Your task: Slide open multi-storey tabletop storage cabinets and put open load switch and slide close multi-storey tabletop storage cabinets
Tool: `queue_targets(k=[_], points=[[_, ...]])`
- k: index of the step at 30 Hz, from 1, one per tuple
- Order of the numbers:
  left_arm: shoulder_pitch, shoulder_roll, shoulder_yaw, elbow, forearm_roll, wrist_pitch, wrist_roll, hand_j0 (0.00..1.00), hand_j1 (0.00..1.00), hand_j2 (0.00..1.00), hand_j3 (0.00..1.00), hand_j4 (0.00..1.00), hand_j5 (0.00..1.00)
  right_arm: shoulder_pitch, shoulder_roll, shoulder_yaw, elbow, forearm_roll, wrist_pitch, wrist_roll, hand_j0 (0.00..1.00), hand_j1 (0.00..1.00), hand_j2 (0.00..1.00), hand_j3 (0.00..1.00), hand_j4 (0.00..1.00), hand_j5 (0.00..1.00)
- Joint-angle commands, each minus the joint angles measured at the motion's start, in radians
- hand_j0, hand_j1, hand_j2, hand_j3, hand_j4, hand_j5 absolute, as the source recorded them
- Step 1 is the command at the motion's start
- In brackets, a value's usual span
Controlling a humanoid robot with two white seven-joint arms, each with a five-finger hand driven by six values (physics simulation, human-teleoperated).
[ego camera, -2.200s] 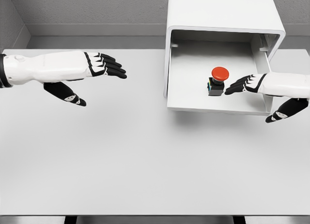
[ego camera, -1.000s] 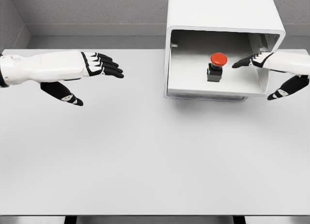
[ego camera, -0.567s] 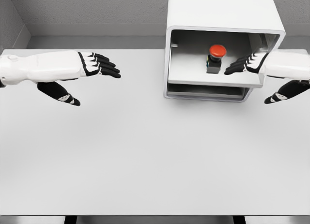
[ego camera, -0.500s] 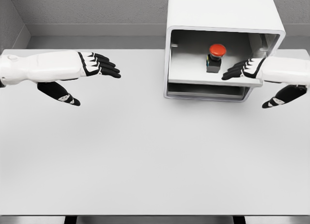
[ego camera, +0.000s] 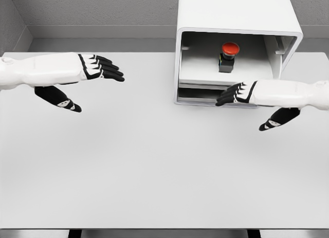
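The white storage cabinet stands at the back right of the table, its upper drawer pushed most of the way in. Inside the drawer sits the load switch, a black box with a red mushroom button. My right hand is open, flat in front of the cabinet's lower front edge, fingers pointing left, holding nothing. My left hand hovers open over the table's left side, far from the cabinet.
The white table stretches in front of the cabinet. A grey wall runs along the back, with a corner at the far left.
The drawer with the switch has slid back into the cabinet. My right hand has come out of the drawer and moved down and left, in front of the cabinet. The left arm barely shifted.
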Motion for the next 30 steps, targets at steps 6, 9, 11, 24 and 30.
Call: queue_targets(k=[6,9,11,24,30], points=[[-0.002,0.002,0.002,0.0,0.008,0.003,0.0,1.0,1.0,1.0,1.0,1.0,1.0,-0.003,0.07,0.0,0.045,0.068,0.003,0.0,1.0,1.0,1.0,1.0,1.0,1.0],[0.0,0.002,0.001,0.0,0.008,0.003,0.0,1.0,1.0,1.0,1.0,1.0,1.0,-0.003,0.087,0.0,0.067,0.095,0.003,0.0,1.0,1.0,1.0,1.0,1.0,1.0],[0.0,0.004,0.001,0.0,0.008,0.003,0.0,1.0,1.0,1.0,1.0,1.0,1.0,-0.003,0.096,0.0,0.08,0.109,0.003,0.0,1.0,1.0,1.0,1.0,1.0,1.0],[0.002,0.021,0.002,0.0,0.008,0.003,0.0,1.0,1.0,1.0,1.0,1.0,1.0,-0.006,0.173,0.002,0.188,0.176,0.003,0.0,1.0,1.0,1.0,1.0,1.0,1.0],[0.0,0.024,0.002,0.0,0.008,0.003,0.0,1.0,1.0,1.0,1.0,1.0,1.0,-0.012,0.202,0.002,0.254,0.196,0.003,0.0,1.0,1.0,1.0,1.0,1.0,1.0]])
